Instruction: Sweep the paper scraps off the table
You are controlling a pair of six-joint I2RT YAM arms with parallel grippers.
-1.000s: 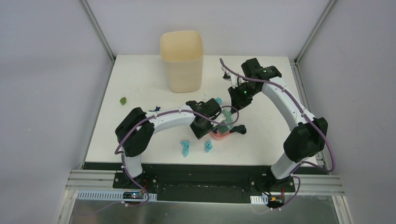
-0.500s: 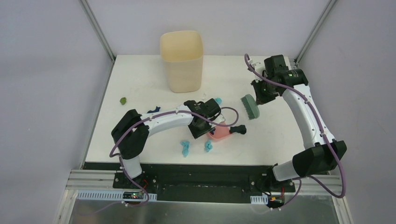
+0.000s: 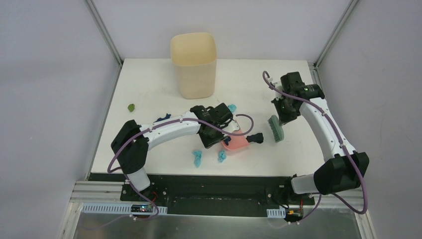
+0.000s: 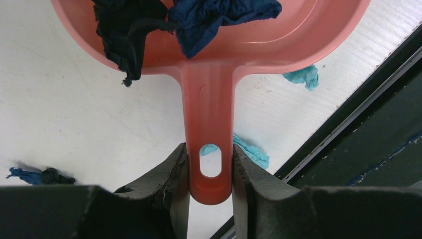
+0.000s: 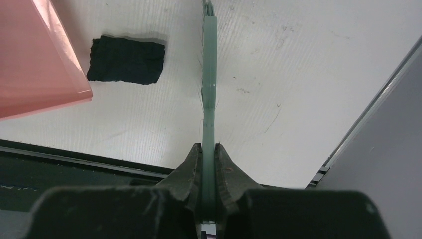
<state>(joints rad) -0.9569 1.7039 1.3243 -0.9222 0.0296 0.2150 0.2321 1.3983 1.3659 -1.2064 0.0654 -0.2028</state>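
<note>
My left gripper [image 4: 210, 164] is shut on the handle of the pink dustpan [image 4: 209, 99], which holds a navy scrap [image 4: 219, 15] and a black scrap [image 4: 127, 30]. The pan [image 3: 235, 143] rests near the table's front middle. My right gripper [image 5: 209, 154] is shut on the teal brush [image 5: 209, 74], held just right of a black scrap [image 5: 127, 59] that lies at the pan's open edge [image 5: 35, 59]. In the top view the brush [image 3: 275, 128] is right of that scrap [image 3: 256, 138]. Two light blue scraps [image 3: 197, 158] [image 3: 222, 156] lie at the front.
The cream bin [image 3: 193, 64] stands at the back of the table [image 3: 149, 84]. A green scrap [image 3: 131, 107] lies at the left edge, a navy one [image 3: 163, 118] by the left arm, a teal one [image 3: 232, 107] behind the pan. The table's front edge is close.
My right arm swung the brush away from the dustpan to the right, then brought it down and forward beside the black scrap. The left gripper and dustpan barely moved.
</note>
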